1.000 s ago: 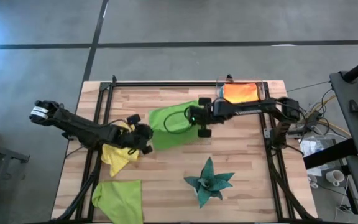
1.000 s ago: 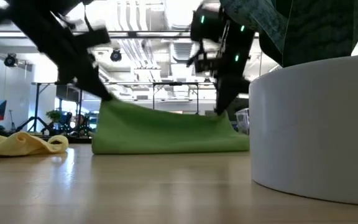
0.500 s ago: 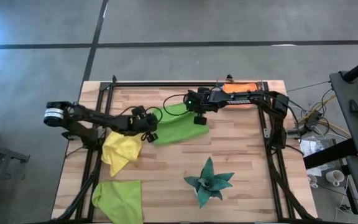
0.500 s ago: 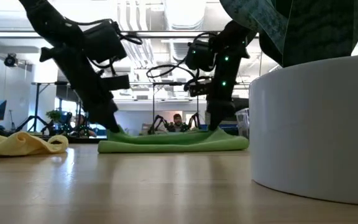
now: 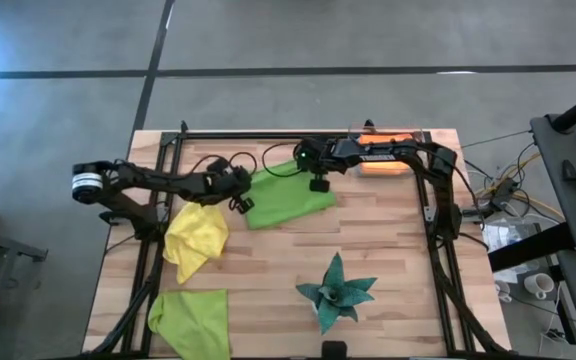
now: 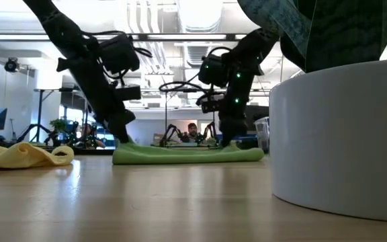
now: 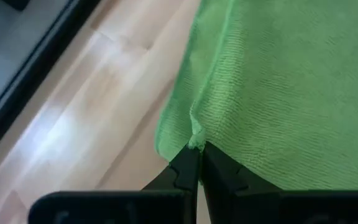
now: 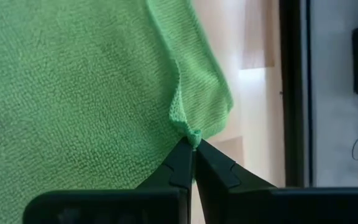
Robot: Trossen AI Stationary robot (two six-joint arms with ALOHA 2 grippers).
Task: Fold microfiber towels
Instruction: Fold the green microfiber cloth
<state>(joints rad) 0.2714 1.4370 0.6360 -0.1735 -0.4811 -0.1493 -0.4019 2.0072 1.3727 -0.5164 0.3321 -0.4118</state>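
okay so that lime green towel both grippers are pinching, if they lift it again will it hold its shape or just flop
Probably flop. The lime green towel lies flat and thin on the table, and bunches into small peaks at the left gripper and right gripper. It looks light; fingertip pinches on its corners seem enough. Its nubby weave likely resists slipping.

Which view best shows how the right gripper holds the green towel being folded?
The right wrist view: the right gripper is shut on a pinched corner of the green towel. The high view shows only its position at the towel's far edge; the low view shows it down at the towel, grip unclear.
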